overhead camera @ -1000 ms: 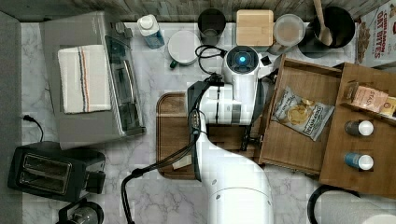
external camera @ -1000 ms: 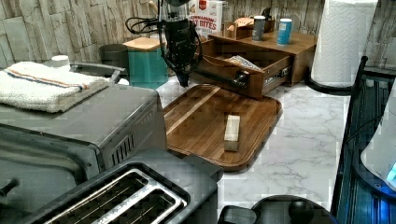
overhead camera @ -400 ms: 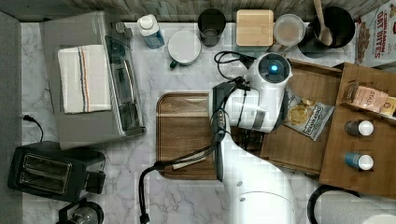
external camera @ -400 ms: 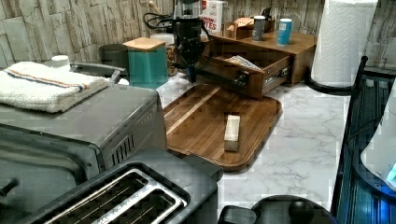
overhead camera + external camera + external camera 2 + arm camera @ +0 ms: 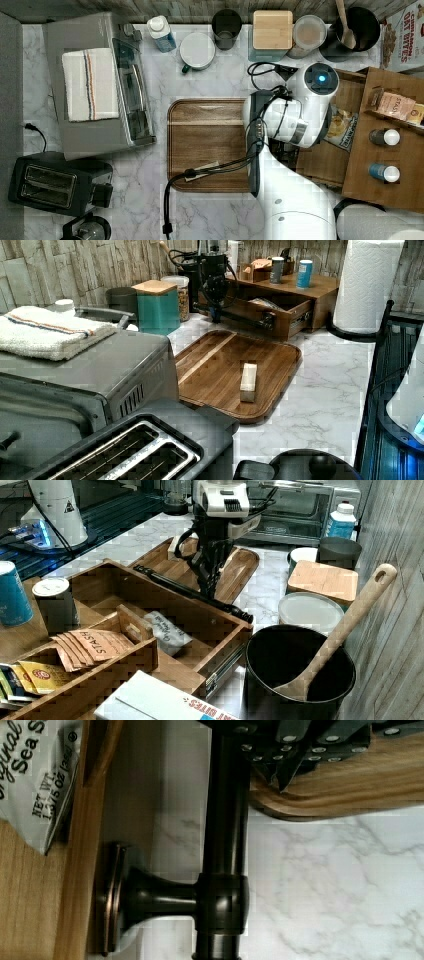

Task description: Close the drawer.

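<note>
Drawer (image 5: 165,625) is standing pulled out of its cabinet (image 5: 395,190), a chip bag (image 5: 167,630) lying inside, its front facing the cutting board (image 5: 235,370) on the tabletop (image 5: 320,390). The gripper (image 5: 210,582) is hanging at the dark handle bar (image 5: 222,845); it is closed. Judging from this, the push should be going square against the bar, straight along the slides, kept level so the drawer is not racking.

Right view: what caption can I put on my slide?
Robot hand at the handle of the open drawer, chip bag inside.
</note>
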Tool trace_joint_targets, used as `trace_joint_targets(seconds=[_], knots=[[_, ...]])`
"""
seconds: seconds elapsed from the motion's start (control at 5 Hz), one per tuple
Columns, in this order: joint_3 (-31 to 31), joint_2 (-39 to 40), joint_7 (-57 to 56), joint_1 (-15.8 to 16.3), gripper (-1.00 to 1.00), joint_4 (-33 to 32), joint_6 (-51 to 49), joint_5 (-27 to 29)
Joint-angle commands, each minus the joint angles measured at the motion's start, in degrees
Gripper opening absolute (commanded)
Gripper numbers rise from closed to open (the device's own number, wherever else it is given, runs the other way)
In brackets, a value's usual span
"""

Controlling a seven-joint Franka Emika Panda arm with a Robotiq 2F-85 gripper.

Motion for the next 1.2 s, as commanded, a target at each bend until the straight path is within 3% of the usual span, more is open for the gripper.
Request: trace_joint_targets(seconds=[0.2,0.4,0.8,1.0,1.2], knots=[[-5.9,0.1,-13.0,-12.7,-1.0,6.4,-2.8,4.0],[-8.7,2.3,-12.6,-14.1,-1.0,7.9,-1.8,3.6],[-13.9,4.6,-6.2,-14.5,-1.0,11.0,-3.7,-2.7],[-17.2,2.7,-0.6,-11.2,-1.0,7.8,-0.7,-6.1],[-16.3,-2.2,0.1,-9.9,-1.0,-0.7,5.7,-5.3]])
